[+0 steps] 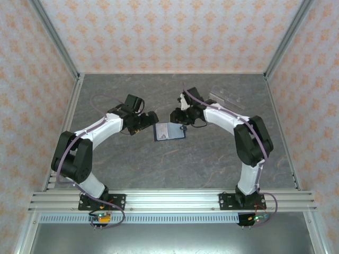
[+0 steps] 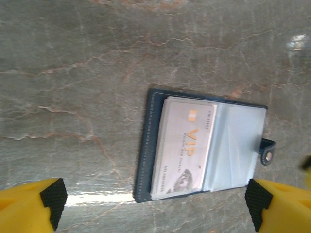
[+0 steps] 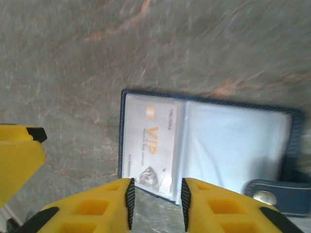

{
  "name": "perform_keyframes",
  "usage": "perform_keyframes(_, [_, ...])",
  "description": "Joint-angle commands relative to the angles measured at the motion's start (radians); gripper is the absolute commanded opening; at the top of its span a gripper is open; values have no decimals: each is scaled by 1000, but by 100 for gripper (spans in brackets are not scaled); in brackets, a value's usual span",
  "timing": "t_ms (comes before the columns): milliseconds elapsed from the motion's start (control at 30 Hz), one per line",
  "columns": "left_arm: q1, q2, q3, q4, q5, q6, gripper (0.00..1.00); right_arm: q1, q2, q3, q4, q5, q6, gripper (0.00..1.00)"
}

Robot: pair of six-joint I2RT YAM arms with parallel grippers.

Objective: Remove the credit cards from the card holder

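The left arm and the right arm are alike built of white links and black joints; purple cables are run along them. Yellow fingers are faced with black ribbed pads

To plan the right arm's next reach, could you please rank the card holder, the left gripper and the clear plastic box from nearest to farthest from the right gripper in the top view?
From the right gripper:
1. card holder, right beside it, mid-table.
2. left gripper, opposite, at the holder's other end.
3. clear plastic box, behind the right arm, towards the back wall.
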Motion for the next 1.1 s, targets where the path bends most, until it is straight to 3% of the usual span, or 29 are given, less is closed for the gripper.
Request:
perform_keyframes(0, [-13, 12, 15, 35, 31, 0, 93, 13, 36, -10, 63, -58, 106, 30])
perform_keyframes(133, [-21, 54, 49, 38, 59, 4, 86, 14, 85, 3, 64, -66, 137, 26])
perform_keyframes(233, [-29, 98, 76, 39, 80, 0, 76, 12, 130, 18, 66, -99, 152, 20])
perform_keyframes(733, [-48, 228, 151, 41, 115, -22, 28, 14, 188, 59, 41, -109, 113, 15])
perform_keyframes(1067, [-49, 291, 201, -42, 72, -2, 16, 14, 190, 72, 44, -115, 84, 15])
